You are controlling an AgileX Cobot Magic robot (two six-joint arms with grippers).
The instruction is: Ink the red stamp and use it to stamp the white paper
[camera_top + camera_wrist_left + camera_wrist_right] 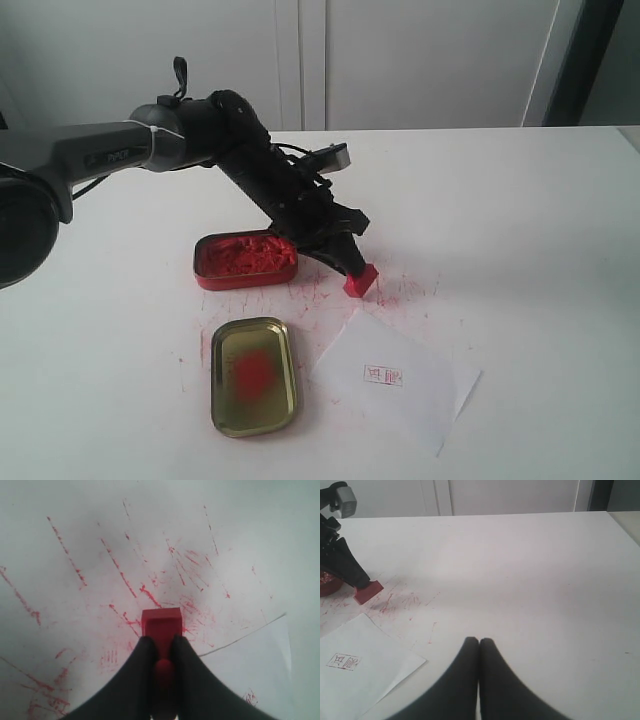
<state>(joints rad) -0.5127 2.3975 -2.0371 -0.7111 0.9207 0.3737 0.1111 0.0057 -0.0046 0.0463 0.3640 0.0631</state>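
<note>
As it leans, L gripper [162, 644] pinches red stamp [161, 621].

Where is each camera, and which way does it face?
Exterior view: above the table, looking down on red tin, gold lid, white paper; left arm shows.
Left wrist view: on that arm, looking down past the left gripper, shut on the red stamp.
Right wrist view: on the other arm, looking across the table; shut right gripper shows.
All three share stamp and paper.

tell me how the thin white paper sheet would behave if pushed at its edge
The thin white paper sheet is probably floppy and very light, judging by its thinness. Lying loose on the smooth white table, it would likely slide or buckle.
</note>
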